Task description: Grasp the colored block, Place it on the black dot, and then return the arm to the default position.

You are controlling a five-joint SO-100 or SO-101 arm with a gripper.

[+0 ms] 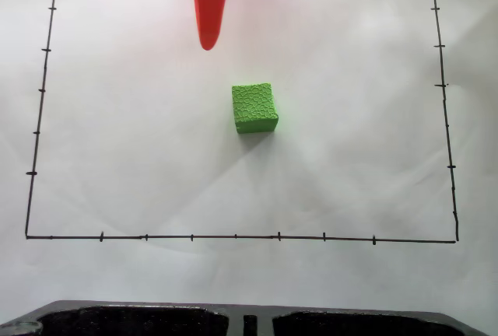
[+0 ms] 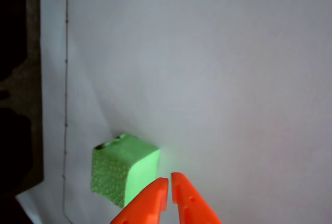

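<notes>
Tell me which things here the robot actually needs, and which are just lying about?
Needed:
- green block
- orange hand, closed and empty
- white paper, where the block sits

Just there:
- drawn black border lines
- black tray edge at the bottom

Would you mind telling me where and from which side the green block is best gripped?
Probably across two opposite side faces of the green block, coming down from above. It sits flat and alone on the paper, slightly turned against the drawn border, so the gripper, shown with fingertips almost together, would need to open and rotate to match.
</notes>
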